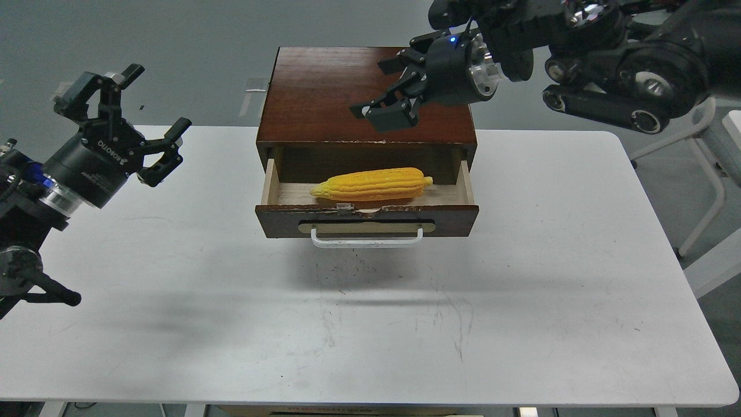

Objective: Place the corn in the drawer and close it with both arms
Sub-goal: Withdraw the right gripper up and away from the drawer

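Dark reddish-brown wood on the drawer (367, 220) front, polished with a soft sheen, its top edge chipped down to pale raw wood. Inside it's bare, light, unvarnished timber. The handle (367, 238) looks like smooth white-coated bar on a beige matt plate. The corn (372, 184) has a bumpy, kernel-ridged skin, slightly waxy and plastic-looking. The desk (521, 324) is smooth white laminate, scuffed with grey scratches. Both pincers, left (134, 113) and right (386, 92), are matt black, with shiny silver metal wrist rings.
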